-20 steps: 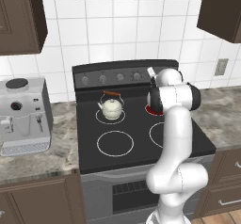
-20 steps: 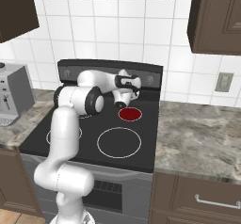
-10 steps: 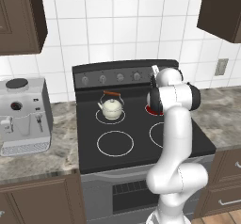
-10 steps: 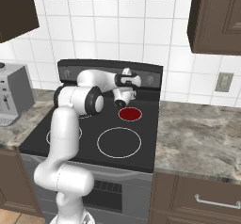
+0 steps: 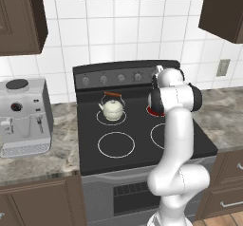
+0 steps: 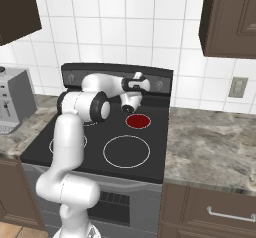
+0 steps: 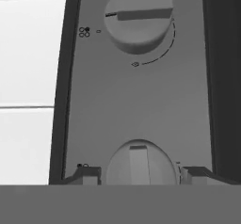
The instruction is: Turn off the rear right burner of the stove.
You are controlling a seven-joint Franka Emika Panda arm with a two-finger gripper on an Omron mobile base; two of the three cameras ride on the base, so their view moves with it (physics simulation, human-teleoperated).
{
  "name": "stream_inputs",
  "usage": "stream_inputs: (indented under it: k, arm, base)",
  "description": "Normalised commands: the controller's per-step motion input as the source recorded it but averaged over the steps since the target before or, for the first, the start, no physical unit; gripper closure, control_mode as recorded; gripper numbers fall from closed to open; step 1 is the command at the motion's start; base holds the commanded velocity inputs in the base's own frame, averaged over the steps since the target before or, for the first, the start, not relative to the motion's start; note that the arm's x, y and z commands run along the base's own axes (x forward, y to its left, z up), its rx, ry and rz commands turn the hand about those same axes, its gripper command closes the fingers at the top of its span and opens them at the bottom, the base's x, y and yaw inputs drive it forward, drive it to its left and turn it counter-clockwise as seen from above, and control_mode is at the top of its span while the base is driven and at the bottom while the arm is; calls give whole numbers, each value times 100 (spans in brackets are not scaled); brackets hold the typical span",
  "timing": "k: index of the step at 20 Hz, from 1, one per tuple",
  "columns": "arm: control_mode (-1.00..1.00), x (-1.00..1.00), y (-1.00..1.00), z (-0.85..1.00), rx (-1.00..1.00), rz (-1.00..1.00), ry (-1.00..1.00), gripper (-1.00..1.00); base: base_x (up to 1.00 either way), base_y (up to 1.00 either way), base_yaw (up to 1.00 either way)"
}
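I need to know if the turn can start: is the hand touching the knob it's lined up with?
Cannot tell. In the hand view the fingertips flank the knob closely, but the view's bottom edge hides any contact.

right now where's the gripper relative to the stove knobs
The gripper is up at the stove's grey back panel, its fingertips straddling one knob; in the right base view it sits above the glowing rear right burner.

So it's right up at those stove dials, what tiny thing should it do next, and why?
Probably close the end effector on the knob between its open fingertips, then twist: the rear right burner glows red.
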Motion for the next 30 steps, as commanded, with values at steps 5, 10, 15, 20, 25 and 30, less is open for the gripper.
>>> stream_inputs:
  k: [5,10,15,20,25,30]
  arm:
    - [-100,0,0,30,28,-2,0,100]
    - [-100,4,0,27,30,-2,0,100]
    - [-100,7,0,29,33,-2,0,100]
    - [-100,5,0,31,35,-2,0,100]
    - [-100,2,0,24,38,-3,4,100]
    - [-100,1,0,23,41,-3,4,100]
  base:
    - [0,0,0]
    - [0,0,0]
    - [0,0,0]
    - [0,0,0]
    - [0,0,0]
    - [0,0,0]
